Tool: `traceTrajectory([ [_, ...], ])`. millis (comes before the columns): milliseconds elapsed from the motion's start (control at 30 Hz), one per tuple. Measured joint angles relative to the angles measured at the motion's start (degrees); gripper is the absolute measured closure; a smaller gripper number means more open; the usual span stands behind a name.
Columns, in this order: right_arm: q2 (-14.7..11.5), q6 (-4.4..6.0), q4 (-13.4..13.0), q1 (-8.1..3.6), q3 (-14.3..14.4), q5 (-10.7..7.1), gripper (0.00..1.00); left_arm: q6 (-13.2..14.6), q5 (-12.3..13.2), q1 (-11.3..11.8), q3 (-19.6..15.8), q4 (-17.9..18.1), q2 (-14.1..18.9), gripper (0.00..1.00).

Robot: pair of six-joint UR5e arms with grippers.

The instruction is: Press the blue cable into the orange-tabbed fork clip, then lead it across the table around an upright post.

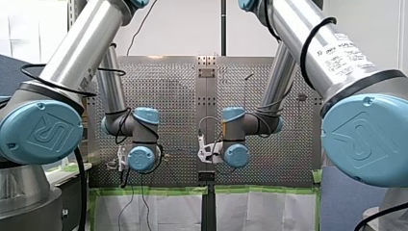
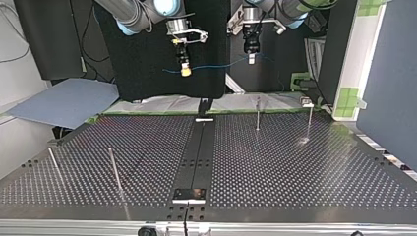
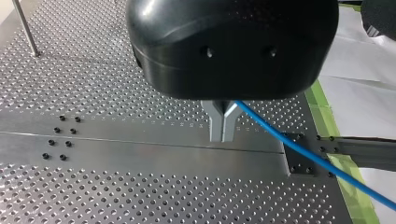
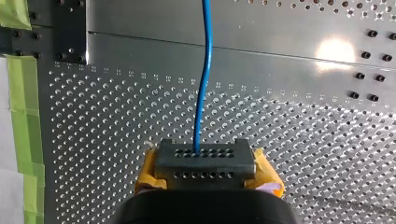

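Hovering high, left gripper (image 2: 251, 59) and right gripper (image 2: 185, 71) clamping blue cable (image 2: 216, 64)

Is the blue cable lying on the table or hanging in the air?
Up in the air: the blue cable spans from my right hand to my left hand, above the table.

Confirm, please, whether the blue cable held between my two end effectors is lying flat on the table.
Not quite: the blue cable is not lying on the table. The top view shows it strung in the air between my left end effector and my right end effector, above the table.
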Motion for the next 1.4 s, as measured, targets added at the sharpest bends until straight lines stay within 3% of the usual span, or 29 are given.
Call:
traceTrajectory([
  [667, 0.0, 0.00, 0.0, 0.00, 0.0, 0.00, 1.00, 0.0, 0.0, 0.0, 0.0, 0.0, 0.0, 1.00],
  [833, 0.7, 0.30, 0.7, 0.17, -0.7, 0.67, 1.00, -0.6, 1.2, 1.2, 0.2, -1.2, 1.2, 1.00],
  [1033, -0.1, 2.30, 3.2, 0.92, -3.2, 2.06, 1.00, -2.8, 3.6, 3.6, 1.7, -3.6, 3.6, 1.00],
  [1133, -1.0, 3.60, 4.5, 1.05, -4.5, 1.19, 1.00, -4.1, 4.9, 4.6, 1.3, -4.5, 4.9, 1.00],
  [1267, -0.2, 5.23, 6.4, 0.71, -6.4, -0.49, 1.00, -5.9, 6.7, 5.6, -0.2, -3.9, 6.5, 1.00],
  [1400, 1.5, 5.93, 8.0, 0.32, -8.3, -2.08, 1.00, -7.2, 7.8, 6.4, -2.1, -2.2, 6.2, 1.00],
])
